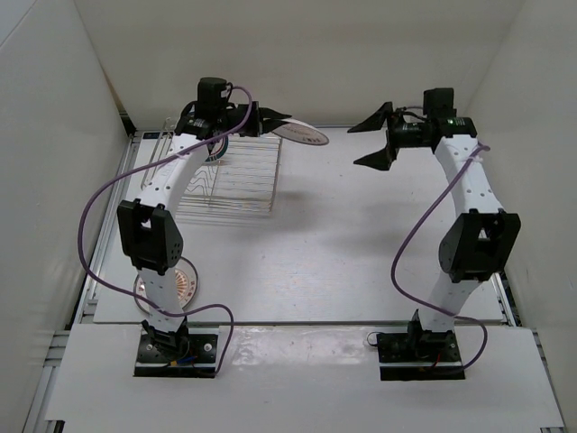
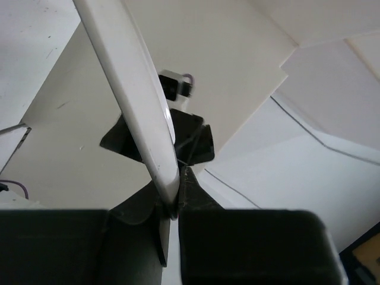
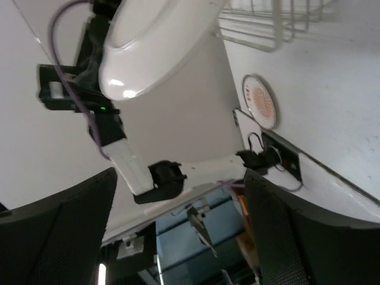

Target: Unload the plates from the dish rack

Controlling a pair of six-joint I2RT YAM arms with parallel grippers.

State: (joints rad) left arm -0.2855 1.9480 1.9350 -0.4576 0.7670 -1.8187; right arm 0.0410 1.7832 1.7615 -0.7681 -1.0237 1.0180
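Observation:
My left gripper (image 1: 279, 121) is shut on the rim of a white plate (image 1: 303, 133) with a dark rim band and holds it in the air past the right edge of the dish rack (image 1: 236, 179). In the left wrist view the plate (image 2: 138, 101) shows edge-on between the jaws of that gripper (image 2: 172, 205). My right gripper (image 1: 353, 147) is open and empty, facing the plate from the right; in its own view (image 3: 178, 237) the plate's underside (image 3: 160, 47) hangs ahead. A second plate (image 1: 215, 155) stands in the rack, partly hidden by the left arm. An orange-centred plate (image 1: 183, 284) lies flat near the left arm's base.
White walls close in the table (image 1: 361, 253) on the left, back and right. The rack (image 3: 267, 24) and the flat orange plate (image 3: 259, 101) also show in the right wrist view. Purple cables hang from both arms.

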